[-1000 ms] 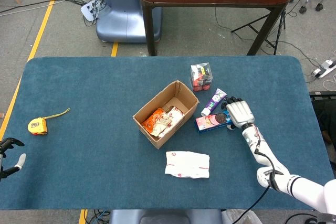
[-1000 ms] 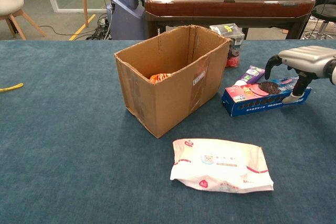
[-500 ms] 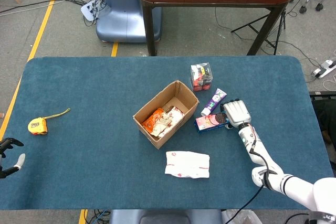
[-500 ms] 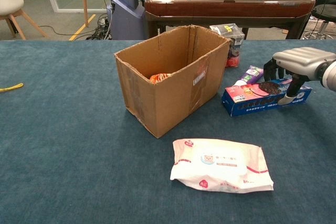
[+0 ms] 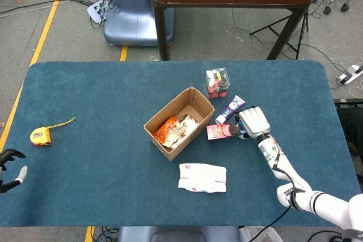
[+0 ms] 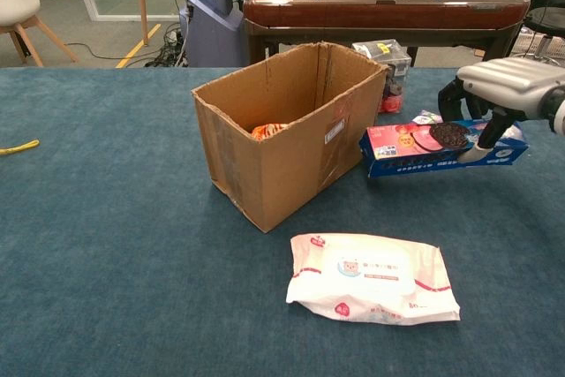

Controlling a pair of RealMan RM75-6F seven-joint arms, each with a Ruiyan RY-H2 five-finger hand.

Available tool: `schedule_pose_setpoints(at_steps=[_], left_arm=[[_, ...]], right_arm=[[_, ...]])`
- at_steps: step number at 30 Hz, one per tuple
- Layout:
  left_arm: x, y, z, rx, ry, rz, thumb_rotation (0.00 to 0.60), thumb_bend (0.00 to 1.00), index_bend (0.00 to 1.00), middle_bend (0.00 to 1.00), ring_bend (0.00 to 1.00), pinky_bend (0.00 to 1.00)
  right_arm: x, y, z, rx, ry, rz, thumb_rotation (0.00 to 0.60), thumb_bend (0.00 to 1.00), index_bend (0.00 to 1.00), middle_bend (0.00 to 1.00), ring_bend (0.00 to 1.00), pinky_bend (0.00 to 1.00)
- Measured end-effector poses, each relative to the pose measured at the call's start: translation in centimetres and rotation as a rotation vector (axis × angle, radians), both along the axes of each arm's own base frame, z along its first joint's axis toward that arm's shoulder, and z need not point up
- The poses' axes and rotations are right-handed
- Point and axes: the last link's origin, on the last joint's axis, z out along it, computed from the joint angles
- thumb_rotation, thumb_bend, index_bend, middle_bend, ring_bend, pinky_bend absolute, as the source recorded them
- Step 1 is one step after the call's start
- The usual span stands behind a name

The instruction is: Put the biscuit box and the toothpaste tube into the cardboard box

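Biscuit box (image 6: 431, 144) gripped, clear of the counter (image 6: 106, 245)
The right hand (image 6: 505, 94) is holding it just right of the cardboard box (image 6: 282, 130) (toothpaste tube (image 5: 231, 109) lying behind); the left hand (image 5: 10, 165) is hanging open, far left.

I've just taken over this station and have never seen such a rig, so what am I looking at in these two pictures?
Both pictures come from the robot's own cameras: the head view looks down on the blue table, and the chest view looks across it from low down. The robot has two arms, each ending in a hand with fingers. The right hand grips the biscuit box, which looks lifted off the cloth. The left hand sits at the table's left edge, holding nothing. The toothpaste tube lies beside the open cardboard box, which already holds snack packets. Also there: a white wipes pack, a clear cube-shaped box and a yellow tape measure.
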Motion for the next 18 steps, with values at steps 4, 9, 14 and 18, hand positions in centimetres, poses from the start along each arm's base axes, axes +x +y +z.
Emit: schedule_pose_setpoints(at_steps=[4, 9, 14, 18], left_arm=[[0.0, 0.0, 0.0, 0.0, 0.0, 0.0, 0.6, 0.33, 0.44, 0.41, 0.41, 0.53], [0.0, 0.0, 0.0, 0.0, 0.0, 0.0, 0.6, 0.33, 0.44, 0.41, 0.41, 0.53], [0.0, 0.0, 0.0, 0.0, 0.0, 0.0, 0.6, 0.33, 0.44, 0.41, 0.41, 0.53], [0.0, 0.0, 0.0, 0.0, 0.0, 0.0, 0.6, 0.33, 0.44, 0.41, 0.41, 0.53]], right_arm=[[1.6, 1.2, 2.2, -0.003, -0.019, 0.072, 0.6, 0.08, 0.66, 0.62, 0.55, 0.46], [3.6, 3.0, 5.3, -0.016, -0.012, 0.158, 0.6, 0.08, 0.66, 0.62, 0.55, 0.46], [6.1, 4.5, 8.1, -0.054, 0.026, 0.264, 0.6, 0.08, 0.66, 0.62, 0.55, 0.46], [8.2, 4.4, 8.9, -0.093, 0.047, 0.331, 0.6, 0.08, 0.66, 0.62, 0.55, 0.46]])
